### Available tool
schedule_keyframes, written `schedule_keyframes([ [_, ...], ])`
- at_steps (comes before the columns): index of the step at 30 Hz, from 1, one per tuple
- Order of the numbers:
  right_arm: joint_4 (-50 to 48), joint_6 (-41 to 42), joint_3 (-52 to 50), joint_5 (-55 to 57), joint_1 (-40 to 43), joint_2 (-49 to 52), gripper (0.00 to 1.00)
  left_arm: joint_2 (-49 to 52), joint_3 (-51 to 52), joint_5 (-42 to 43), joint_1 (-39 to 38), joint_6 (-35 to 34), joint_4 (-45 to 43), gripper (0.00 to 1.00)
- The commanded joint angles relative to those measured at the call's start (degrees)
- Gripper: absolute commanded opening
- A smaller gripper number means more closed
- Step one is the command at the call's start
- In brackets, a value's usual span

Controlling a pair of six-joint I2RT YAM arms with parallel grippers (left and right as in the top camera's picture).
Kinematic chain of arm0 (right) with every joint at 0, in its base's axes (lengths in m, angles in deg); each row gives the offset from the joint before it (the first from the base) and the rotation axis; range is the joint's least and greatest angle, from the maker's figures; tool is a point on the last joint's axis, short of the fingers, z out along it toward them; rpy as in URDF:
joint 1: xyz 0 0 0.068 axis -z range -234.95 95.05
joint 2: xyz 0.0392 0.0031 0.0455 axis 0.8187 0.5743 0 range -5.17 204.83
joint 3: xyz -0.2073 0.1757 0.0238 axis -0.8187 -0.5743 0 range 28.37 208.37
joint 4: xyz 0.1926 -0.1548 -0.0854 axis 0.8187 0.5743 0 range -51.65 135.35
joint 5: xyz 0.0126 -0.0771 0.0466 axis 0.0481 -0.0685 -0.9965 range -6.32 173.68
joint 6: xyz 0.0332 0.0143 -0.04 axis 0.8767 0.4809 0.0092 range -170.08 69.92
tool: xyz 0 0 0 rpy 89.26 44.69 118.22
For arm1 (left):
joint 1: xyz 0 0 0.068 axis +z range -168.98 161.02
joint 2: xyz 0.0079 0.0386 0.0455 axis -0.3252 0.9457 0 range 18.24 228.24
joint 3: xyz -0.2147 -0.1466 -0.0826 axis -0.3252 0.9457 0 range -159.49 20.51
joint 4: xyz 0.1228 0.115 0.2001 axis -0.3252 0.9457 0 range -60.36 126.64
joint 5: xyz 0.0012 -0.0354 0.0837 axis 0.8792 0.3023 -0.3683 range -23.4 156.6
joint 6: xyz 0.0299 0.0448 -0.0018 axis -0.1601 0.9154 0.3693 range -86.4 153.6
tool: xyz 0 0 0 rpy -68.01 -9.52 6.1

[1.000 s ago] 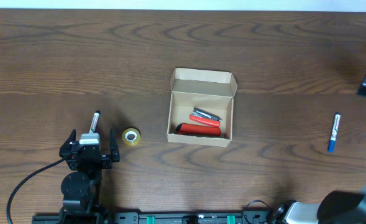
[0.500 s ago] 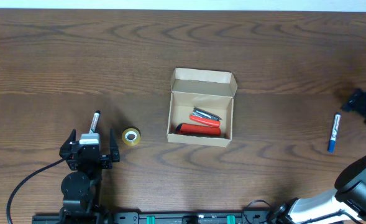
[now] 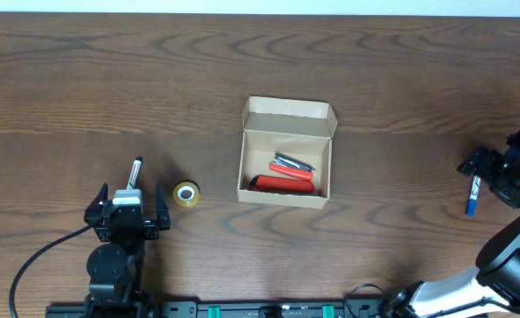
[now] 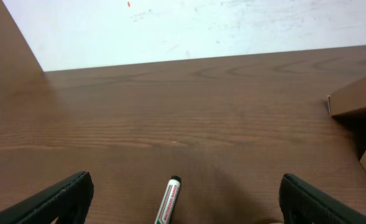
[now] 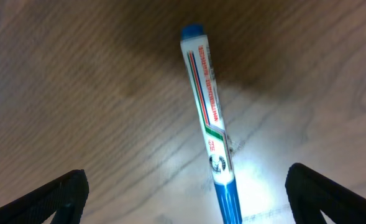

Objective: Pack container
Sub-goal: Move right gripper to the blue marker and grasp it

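The tan cardboard container (image 3: 286,150) stands open at the table's middle, lid flap folded back, with a red item and grey pens inside. Its corner shows in the left wrist view (image 4: 356,99). A blue whiteboard marker (image 3: 472,196) lies at the far right; my right gripper (image 3: 498,177) hovers over it, open, with the marker (image 5: 210,121) lying between its fingers. A black-capped marker (image 3: 134,170) lies at the left, just ahead of my open, empty left gripper (image 3: 127,212); its tip shows in the left wrist view (image 4: 169,199).
A small roll of yellow tape (image 3: 185,193) lies between the left gripper and the box. A white wall rises beyond the table's far edge (image 4: 201,28).
My right arm has come in from the far right edge and moved down over the blue marker. The left arm and the box have not moved.
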Motion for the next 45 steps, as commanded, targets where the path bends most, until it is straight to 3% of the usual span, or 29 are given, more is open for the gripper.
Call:
schedule_keyframes([
  [1,-1.73,-0.76,-1.42,-0.50,-0.11,0.48,0.95,-0.37,1.62,-0.15,0.17,-0.68,0.57,0.95],
  [28,-8.48,-1.18,-3.08,-0.52,-0.17,7.65,0.89,-0.37,1.62,-0.15,0.17,-0.68,0.57,0.95],
  [29,-8.52,-1.20,-3.08,-0.52,-0.17,7.65,0.85,-0.37,1.62,-0.15,0.17,-0.68,0.57,0.95],
  [31,-8.50,-1.46,-3.10,-0.55,-0.17,7.65,0.64,-0.37,1.62,-0.17,0.17,-0.68,0.57,0.95],
  [33,-8.50,-1.60,-3.08,-0.55,-0.24,7.65,0.50,-0.37,1.62,-0.15,0.17,-0.68,0.57,0.95],
  [41,-8.28,-1.60,-3.08,-0.55,-0.24,7.65,0.27,-0.37,1.62,-0.17,0.17,-0.68,0.57,0.95],
  [45,-8.20,-1.60,-3.08,-0.57,-0.24,7.65,0.27,-0.37,1.62,-0.17,0.17,-0.68,0.57,0.95],
])
